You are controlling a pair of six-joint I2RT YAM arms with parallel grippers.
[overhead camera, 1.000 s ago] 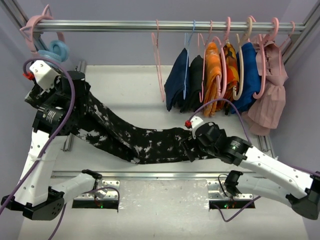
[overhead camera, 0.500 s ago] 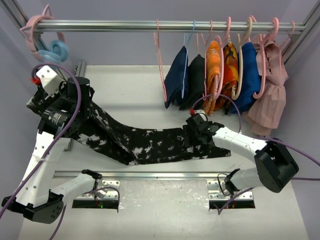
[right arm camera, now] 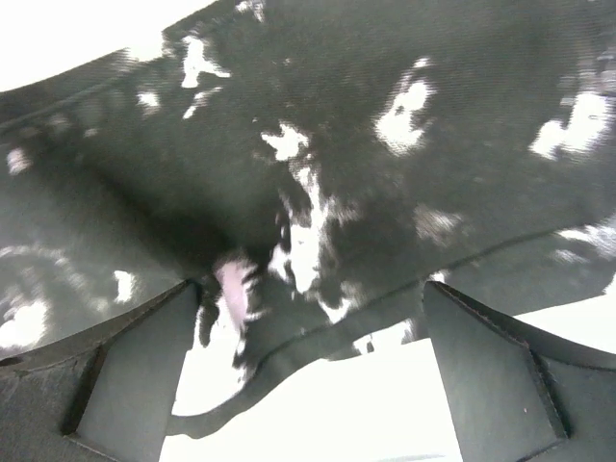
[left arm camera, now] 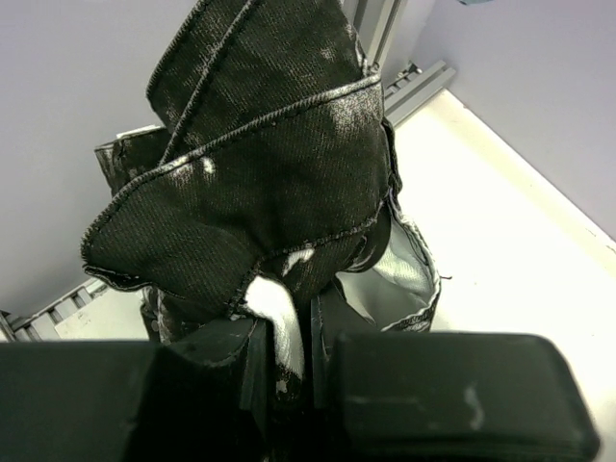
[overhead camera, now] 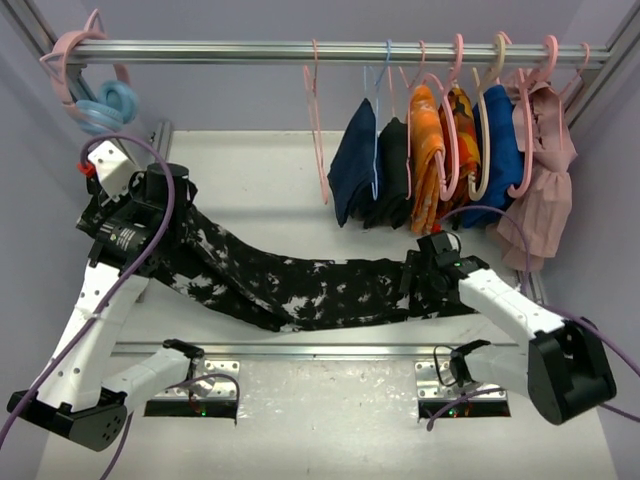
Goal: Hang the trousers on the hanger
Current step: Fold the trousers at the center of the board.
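Comparing this moment with a second ago, I see the right arm has folded in at the elbow. Its hand [right arm camera: 313, 358] has slid to the right along the trousers [overhead camera: 300, 290] and now sits over their right end. The left arm has shifted a little to the right too.

The garment now lies more drawn out across the near part of the bench [overhead camera: 260, 170]. It sags from the raised left end down to the flat right end.

The left hand [left arm camera: 289, 351] is clamped on a bunched fold of the trousers at far left and holds that end up off the bench. The right hand stands wide apart, with spattered fabric filling the gap between its fingers [right arm camera: 125, 375] in the wrist view. It grips nothing, and I cannot tell whether the tips touch the cloth.

The hanger [overhead camera: 317, 150] hangs bare on the rail [overhead camera: 220, 50] at the far side, just left of the row of dressed hangers. It is well apart from the trousers.

I judge this as a regrasp. The right hand has moved to the free end and needs to shut there before I can lift both ends and feed the cloth over the hanger. With one end clamped, the loose middle could drag or slip off the near edge.
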